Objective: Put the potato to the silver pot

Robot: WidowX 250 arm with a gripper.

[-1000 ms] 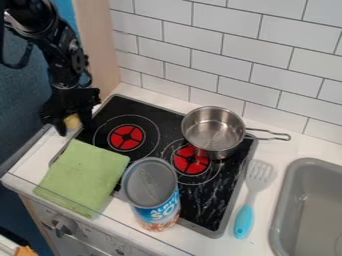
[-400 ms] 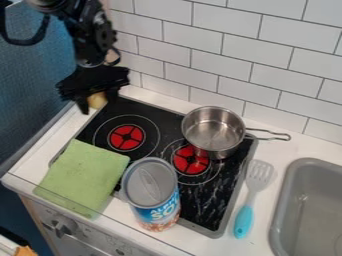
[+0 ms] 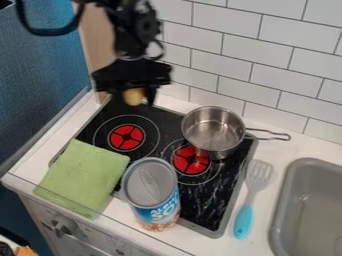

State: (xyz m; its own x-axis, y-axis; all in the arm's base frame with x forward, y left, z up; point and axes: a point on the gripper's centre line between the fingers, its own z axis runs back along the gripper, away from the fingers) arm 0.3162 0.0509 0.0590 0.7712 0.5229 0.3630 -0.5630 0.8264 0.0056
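The gripper (image 3: 134, 95) has swung rightward along the back of the stove, pinching the potato (image 3: 133, 96) between its fingers, though motion blur makes the exact hold hard to judge. That brings it nearer the silver pot (image 3: 214, 132), still upright and unmoved; more rightward travel should come before release.

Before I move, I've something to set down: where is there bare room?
Counter between pot handle, wall and sink; the stove between can and spatula. Crowded: front left, where towel and can sit close; back left, below the gripper.
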